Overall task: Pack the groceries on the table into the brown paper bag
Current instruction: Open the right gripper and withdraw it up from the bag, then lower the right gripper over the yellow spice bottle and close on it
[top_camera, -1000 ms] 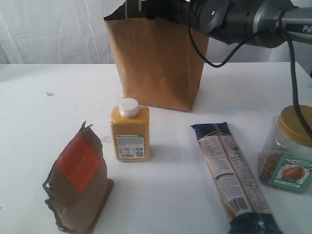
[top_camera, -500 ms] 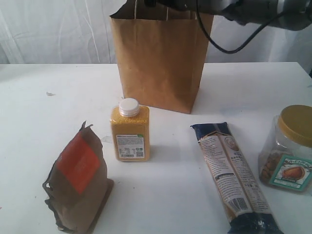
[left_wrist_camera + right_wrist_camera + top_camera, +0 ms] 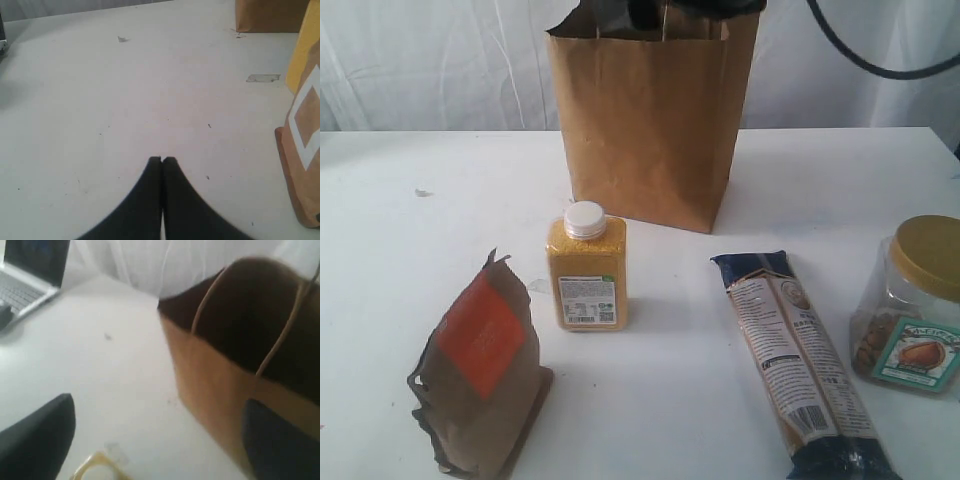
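Observation:
The brown paper bag [image 3: 650,120] stands upright and open-topped at the back of the table [image 3: 410,250]. In front of it are a yellow-grain bottle [image 3: 586,270], an orange-labelled brown pouch [image 3: 485,370], a long pasta packet [image 3: 800,370] lying flat, and a gold-lidded jar [image 3: 915,305]. My right gripper [image 3: 160,440] hangs open and empty above the bag [image 3: 215,385], beside its dark mouth, with the bottle's cap [image 3: 97,470] below. My left gripper [image 3: 162,160] is shut on nothing, low over bare table, with the pouch [image 3: 302,150] beside it.
A dark part of the right arm [image 3: 695,8] and its cable [image 3: 860,50] show at the top edge above the bag. A laptop [image 3: 25,275] sits at the far side of the table. White curtain hangs behind.
The right arm has risen from the bag's top almost out of the exterior view. The bag has shifted slightly right and stands straighter. The groceries have not moved.

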Action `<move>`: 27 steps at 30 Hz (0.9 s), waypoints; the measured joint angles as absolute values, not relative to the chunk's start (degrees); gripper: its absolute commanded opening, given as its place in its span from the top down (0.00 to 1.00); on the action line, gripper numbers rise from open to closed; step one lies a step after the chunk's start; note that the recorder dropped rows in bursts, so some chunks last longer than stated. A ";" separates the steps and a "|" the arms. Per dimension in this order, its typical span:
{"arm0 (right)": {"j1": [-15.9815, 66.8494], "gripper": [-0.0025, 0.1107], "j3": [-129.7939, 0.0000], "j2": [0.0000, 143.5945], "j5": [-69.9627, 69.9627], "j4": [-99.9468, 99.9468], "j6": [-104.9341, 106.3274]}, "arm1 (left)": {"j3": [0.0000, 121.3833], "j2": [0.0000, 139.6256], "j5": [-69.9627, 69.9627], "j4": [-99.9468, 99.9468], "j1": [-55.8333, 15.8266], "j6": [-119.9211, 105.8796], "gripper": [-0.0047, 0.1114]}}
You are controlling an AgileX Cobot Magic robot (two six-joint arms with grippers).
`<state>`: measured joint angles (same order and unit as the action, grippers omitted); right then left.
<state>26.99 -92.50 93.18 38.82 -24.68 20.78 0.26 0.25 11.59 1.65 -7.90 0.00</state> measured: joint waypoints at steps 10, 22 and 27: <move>29.91 0.44 -92.50 91.97 68.21 -28.75 26.56 | 0.26 0.25 11.59 1.65 -7.90 0.00 0.96; 35.53 0.54 -92.50 91.96 69.87 -21.94 34.18 | 0.26 0.25 11.59 1.65 -7.90 0.00 0.96; 35.53 0.30 -92.50 93.93 69.41 -11.40 38.49 | 0.26 0.25 11.59 1.65 -7.90 0.00 0.96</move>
<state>35.53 -92.50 93.93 69.41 -11.40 38.49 0.26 0.25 11.59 1.65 -7.90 0.00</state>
